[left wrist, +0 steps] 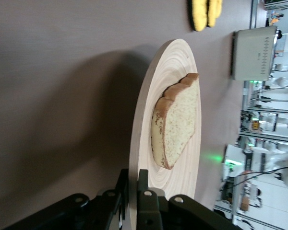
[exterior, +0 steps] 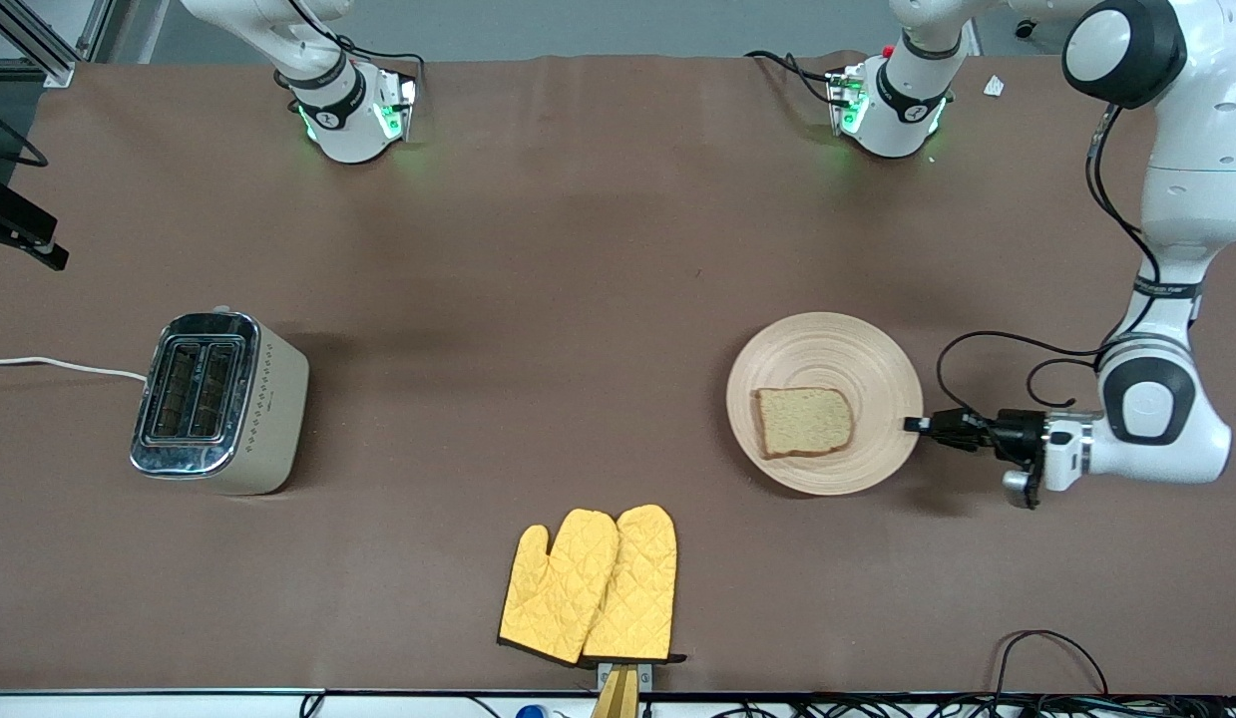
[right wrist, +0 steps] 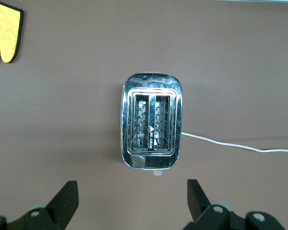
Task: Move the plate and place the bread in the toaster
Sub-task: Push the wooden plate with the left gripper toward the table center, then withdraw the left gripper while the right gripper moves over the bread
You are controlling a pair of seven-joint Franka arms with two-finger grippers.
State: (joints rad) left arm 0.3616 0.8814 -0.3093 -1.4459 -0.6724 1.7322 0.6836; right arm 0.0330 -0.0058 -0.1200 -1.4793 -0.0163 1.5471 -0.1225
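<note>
– Yellow oven mitts (exterior: pixel 590 583) are lying nearest the camera, untouched. Are they part of your job?

– No. I am working on the plate (exterior: pixel 827 334), the bread (exterior: pixel 803 421) and the toaster (exterior: pixel 218 404).

– How far along are you?

– Barely started, I am judging. My left gripper (exterior: pixel 917 424) is reaching in low at the plate's edge toward the left arm's end of the table, and its fingers (left wrist: pixel 146 201) are clamping that rim between them. The plate looks to be held up off the table (exterior: pixel 538 299), with the slice lying flat on it.

– And the toaster?

– It is standing well apart, toward the right arm's end, with its white cord (exterior: pixel 59 365) trailing off the table edge. Both slots are showing empty. My right gripper (right wrist: pixel 132 203) is hanging over it, fingers spread wide, holding nothing and waiting.

– So what is remaining?

– Everything that counts: moving the plate, lifting the slice and dropping it into a slot.

– Are you reading any brand?

– A small mark is sitting between the slots, but I am not making out any letters. A dotted pattern is running down the toaster's side; nothing else is carrying writing.
</note>
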